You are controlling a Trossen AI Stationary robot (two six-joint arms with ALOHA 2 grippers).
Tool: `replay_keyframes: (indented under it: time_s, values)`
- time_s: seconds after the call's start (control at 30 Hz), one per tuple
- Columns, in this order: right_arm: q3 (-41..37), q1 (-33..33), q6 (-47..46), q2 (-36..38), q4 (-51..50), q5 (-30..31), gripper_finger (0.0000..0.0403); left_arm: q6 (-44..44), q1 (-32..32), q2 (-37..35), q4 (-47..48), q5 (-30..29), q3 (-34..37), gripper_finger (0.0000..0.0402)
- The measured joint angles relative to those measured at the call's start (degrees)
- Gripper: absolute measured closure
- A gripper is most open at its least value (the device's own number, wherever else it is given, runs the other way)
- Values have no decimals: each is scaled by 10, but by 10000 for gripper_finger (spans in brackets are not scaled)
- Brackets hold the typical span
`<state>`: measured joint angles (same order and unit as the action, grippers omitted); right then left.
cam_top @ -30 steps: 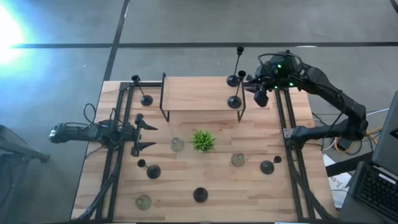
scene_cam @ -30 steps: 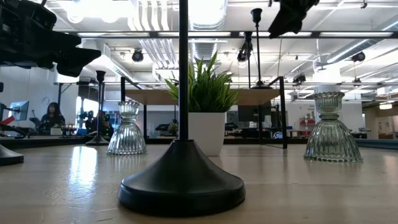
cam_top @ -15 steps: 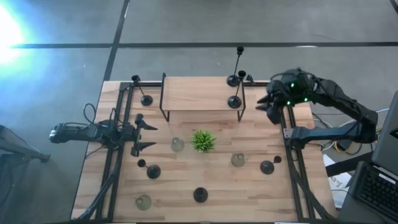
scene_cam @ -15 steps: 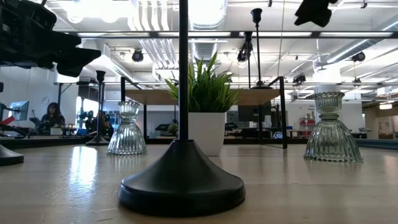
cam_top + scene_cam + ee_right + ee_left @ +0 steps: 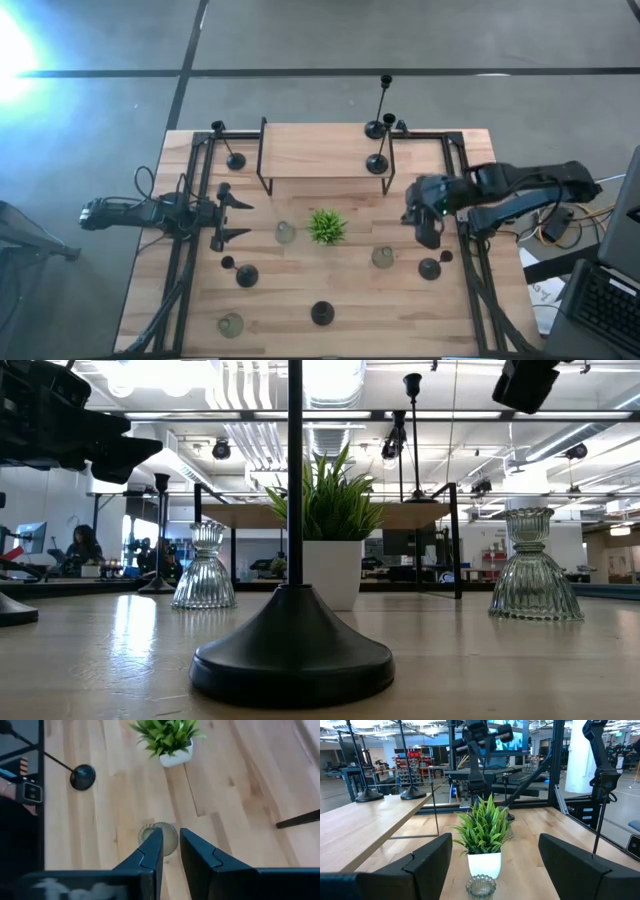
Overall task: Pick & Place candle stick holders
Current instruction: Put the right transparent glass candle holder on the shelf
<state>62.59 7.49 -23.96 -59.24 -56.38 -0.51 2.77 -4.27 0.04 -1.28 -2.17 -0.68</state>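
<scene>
1. Right gripper (image 5: 426, 238) hangs above the surface (image 5: 300, 300), jaws nearly clenched, empty, over a glass holder (image 5: 159, 838).
2. Left gripper (image 5: 232, 217) waits at the left side, jaws released.
3. Two black holders (image 5: 378, 147) stand on the shelf (image 5: 315, 152).

Grey floor (image 5: 400, 40), bright ceiling lights (image 5: 335, 375)
</scene>
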Motion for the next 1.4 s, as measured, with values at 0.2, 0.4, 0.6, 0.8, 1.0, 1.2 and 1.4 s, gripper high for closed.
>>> replay_keyframes:
  time_s: [0.2, 0.4, 0.6, 0.8, 1.0, 1.2, 1.4]
  values:
    - [-50, 18, -57, -23, 29, 26, 348, 0, 0, 0, 0, 0, 0, 101]
    - [-77, 18, -97, -57, 35, 21, 339, 0, 0, 0, 0, 0, 0, 101]
    - [-83, 18, -127, -88, 36, 20, 329, 0, 0, 0, 0, 0, 0, 101]
    - [-75, 18, -129, -113, 38, 19, 323, 0, 0, 0, 0, 0, 0, 101]
    - [-79, 30, -165, -123, 40, 8, 329, 0, 0, 0, 0, 0, 0, 101]
    - [-82, 76, -204, -116, 43, 25, 327, 0, 0, 0, 0, 0, 0, 101]
    - [-85, 127, -257, -115, 44, 35, 317, 0, 0, 0, 0, 0, 0, 101]
